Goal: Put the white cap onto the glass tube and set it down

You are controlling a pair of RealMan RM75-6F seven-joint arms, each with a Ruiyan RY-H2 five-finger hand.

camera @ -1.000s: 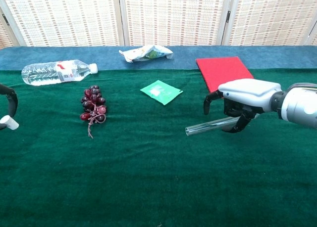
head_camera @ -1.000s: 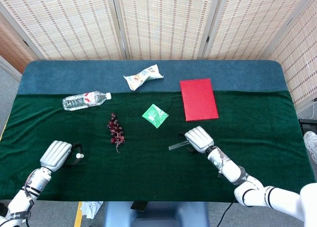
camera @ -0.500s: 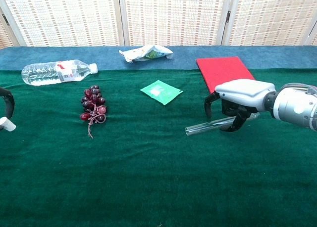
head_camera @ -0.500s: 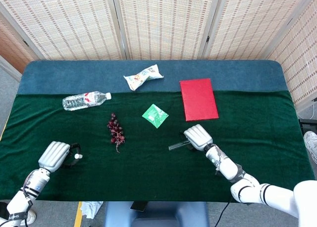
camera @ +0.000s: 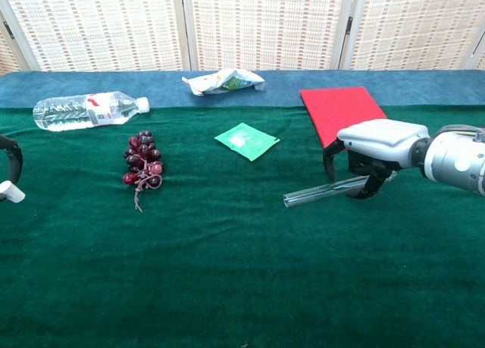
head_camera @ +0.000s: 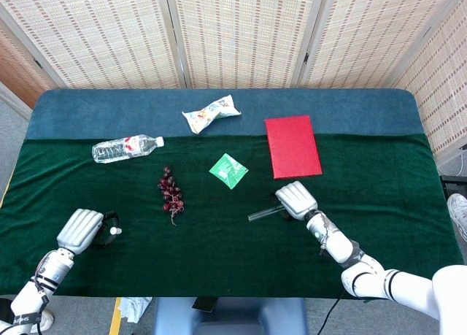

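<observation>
Head view, over a table draped in dark green cloth: the right hand rests palm-down near the middle of the front half, its fingers curled loosely around one end of the glass tube, whose free end lies on the cloth pointing toward the front-left corner. Chest view shows the tube not yet gripped, dark fingertips loosely around it just in front of the red book. Near the front-left corner, the left hand pinches the white cap between thumb and fingers; in the chest view only that hand's dark fingers and the cap show at the frame's left edge. Toward the rear edge lie a water bottle on its side, a crumpled snack bag, a green sachet and a bunch of dark grapes, all well apart from both hands.
</observation>
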